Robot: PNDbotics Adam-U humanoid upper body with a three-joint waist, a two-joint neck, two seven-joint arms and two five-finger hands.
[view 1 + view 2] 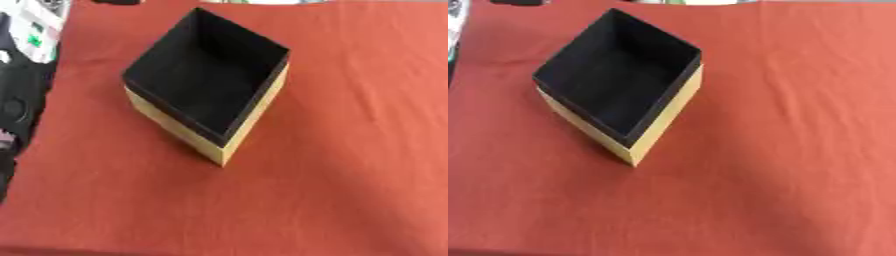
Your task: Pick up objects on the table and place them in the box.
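Neither hand shows in either view, so the state of the fingers cannot be told; a dark, mostly black shape runs down the left edge of the left eye view, but whether it is part of the robot's arm cannot be made out. The box stands open-topped on the table, which is covered in a red-orange cloth. The box sits a little left of centre and toward the far half of the table, turned so that one corner points toward the robot. Its interior is black and appears to hold nothing; its outer walls are pale yellow. No loose objects are visible on the cloth in these views, so the step in hand is judged to be bringing a held object to the box with the left hand, or the task may already be near its end. To do this step well, the left hand should be brought over the opening of the box before the object is released. Any approach to the box should come from above the opening, clear of the near corner and the raised far rim, with release inside the black walls.
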